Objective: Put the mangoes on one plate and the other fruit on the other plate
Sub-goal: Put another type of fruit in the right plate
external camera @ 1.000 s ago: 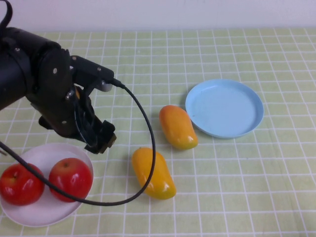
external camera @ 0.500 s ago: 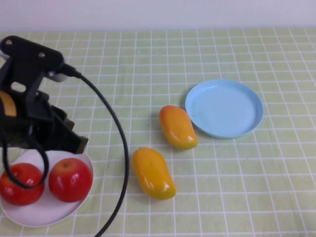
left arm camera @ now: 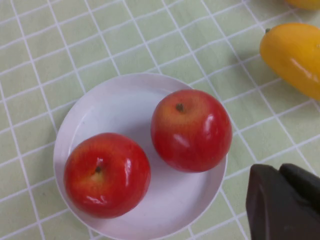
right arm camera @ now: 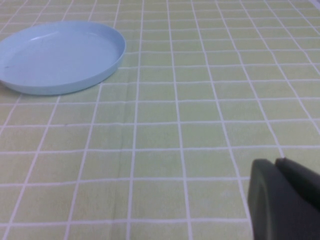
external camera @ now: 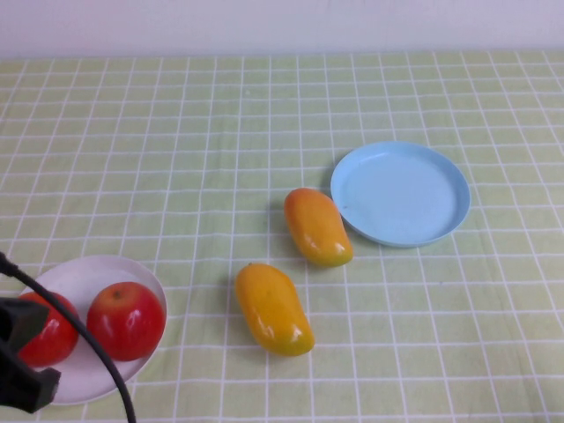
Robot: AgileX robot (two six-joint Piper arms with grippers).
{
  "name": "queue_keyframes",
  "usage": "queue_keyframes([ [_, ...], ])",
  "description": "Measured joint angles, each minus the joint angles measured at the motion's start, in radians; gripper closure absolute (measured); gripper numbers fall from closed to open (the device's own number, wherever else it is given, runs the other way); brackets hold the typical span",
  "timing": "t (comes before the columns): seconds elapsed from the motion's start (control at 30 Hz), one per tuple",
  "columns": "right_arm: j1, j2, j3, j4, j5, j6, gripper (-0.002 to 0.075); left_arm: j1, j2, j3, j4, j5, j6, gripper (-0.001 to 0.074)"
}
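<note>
Left gripper (left arm camera: 282,202) has pulled back to the bench's near-left corner, jaws pressed together; both apples (external camera: 126,319) on white plate (external camera: 88,273). Mangoes (external camera: 272,307) await the blue plate (external camera: 401,194); right gripper (right arm camera: 282,200) closed, parked

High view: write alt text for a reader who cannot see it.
Two apples sit on a white plate at near left, partly hidden by the shut left gripper. Two mangoes lie on the checked cloth beside an empty blue plate. The right gripper is out of view.
</note>
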Motion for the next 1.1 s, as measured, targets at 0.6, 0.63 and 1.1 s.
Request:
queue_keyframes([
  [0.6,0.0,0.0,0.0,0.0,0.0,0.0,0.0742,0.241,-0.293,0.319,-0.013,-0.668,-0.012,0.0731],
  [0.63,0.0,0.0,0.0,0.0,0.0,0.0,0.0742,0.278,-0.335,0.367,-0.024,-0.711,-0.007,0.0731],
  [1.1,0.0,0.0,0.0,0.0,0.0,0.0,0.0742,0.46,-0.735,0.747,-0.168,-0.808,0.028,0.0731],
])
